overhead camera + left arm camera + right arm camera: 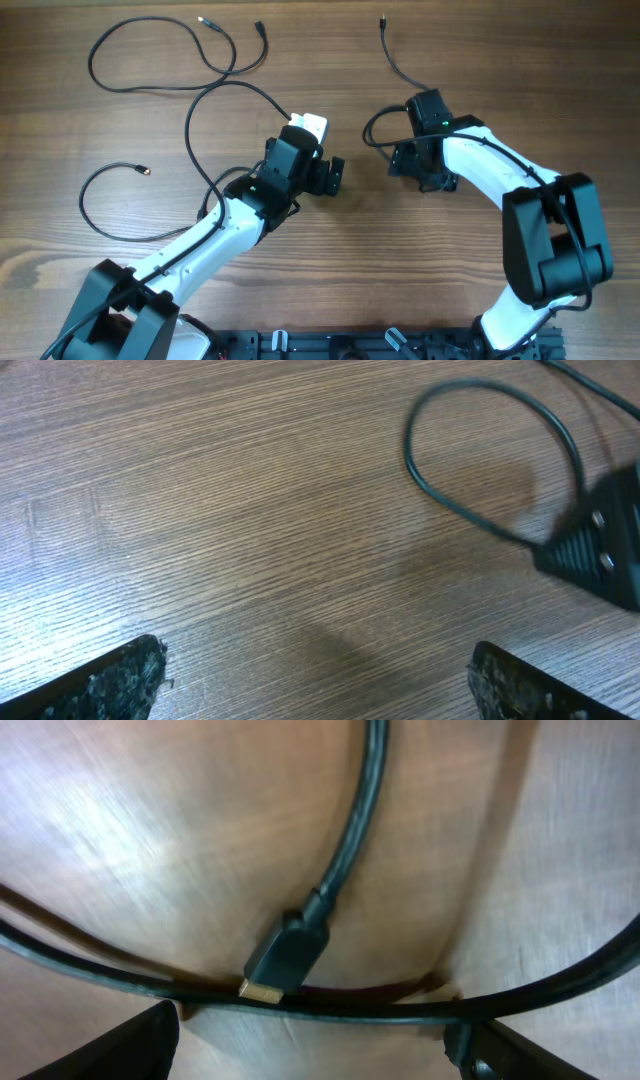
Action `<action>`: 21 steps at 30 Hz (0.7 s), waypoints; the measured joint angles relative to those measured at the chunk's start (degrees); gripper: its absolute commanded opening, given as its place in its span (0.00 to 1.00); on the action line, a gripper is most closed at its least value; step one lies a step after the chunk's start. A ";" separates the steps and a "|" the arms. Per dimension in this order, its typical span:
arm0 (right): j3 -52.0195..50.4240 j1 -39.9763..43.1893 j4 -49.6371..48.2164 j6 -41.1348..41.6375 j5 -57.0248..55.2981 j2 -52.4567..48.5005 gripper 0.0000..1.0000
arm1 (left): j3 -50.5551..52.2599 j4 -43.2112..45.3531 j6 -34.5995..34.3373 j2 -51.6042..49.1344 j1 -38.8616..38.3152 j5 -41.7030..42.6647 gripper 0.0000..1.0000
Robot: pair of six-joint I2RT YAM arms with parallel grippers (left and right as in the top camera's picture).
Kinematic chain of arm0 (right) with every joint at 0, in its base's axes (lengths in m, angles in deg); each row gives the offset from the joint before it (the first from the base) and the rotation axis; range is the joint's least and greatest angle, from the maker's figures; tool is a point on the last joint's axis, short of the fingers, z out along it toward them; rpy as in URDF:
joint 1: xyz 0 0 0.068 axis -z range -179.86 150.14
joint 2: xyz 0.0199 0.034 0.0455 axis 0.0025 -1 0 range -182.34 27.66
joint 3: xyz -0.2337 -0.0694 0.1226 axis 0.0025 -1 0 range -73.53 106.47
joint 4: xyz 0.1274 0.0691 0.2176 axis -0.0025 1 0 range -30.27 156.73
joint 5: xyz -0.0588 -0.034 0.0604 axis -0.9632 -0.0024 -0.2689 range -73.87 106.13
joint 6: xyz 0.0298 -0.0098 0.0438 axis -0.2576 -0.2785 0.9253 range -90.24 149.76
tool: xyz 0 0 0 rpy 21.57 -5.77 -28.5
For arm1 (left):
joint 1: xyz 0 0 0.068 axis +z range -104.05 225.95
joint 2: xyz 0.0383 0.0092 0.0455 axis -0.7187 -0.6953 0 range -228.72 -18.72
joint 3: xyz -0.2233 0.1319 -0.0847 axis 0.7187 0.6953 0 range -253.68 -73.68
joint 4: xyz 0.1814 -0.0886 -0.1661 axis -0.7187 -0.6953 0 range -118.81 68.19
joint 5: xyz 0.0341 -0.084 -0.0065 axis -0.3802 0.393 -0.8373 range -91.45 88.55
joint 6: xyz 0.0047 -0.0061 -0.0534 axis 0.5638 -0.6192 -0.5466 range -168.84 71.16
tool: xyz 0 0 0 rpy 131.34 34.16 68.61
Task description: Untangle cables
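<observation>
Two-arm rig at a wood-grain brown tabletop [360, 270]: three cords laid out, none gripped.

Tabletop: broad bare room at centre. No edge showed at the far side or flanks, and the black rig base [330, 345] closed off the near side. One long thin black cord [190, 120] sprawled at the upper left, looped over itself, and a second lay separately at the left, apart from the shorter third black cord [398, 65], which ran under the right gripper [408, 165]. That gripper hung low with fingers spread and nothing pinched. A gold-tipped black plug [283, 958] lay across a strand between the fingers. Left gripper [335, 178]: fingers spread over bare wood. Judged best: close on the plug body alone, leave the strand beneath, and draw it toward the open centre.
</observation>
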 measured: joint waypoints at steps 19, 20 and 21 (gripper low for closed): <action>12.52 1.79 -28.81 -1.25 -0.22 -14.27 0.93 | 0.00 -0.07 -0.39 0.00 0.00 0.00 1.00; 13.68 2.40 -25.99 -1.79 0.31 -14.16 0.94 | 0.00 0.04 -0.39 0.00 0.00 0.00 1.00; 14.25 3.21 -22.82 -2.58 0.59 -13.60 0.95 | 0.00 0.33 -0.42 0.00 0.00 -0.04 1.00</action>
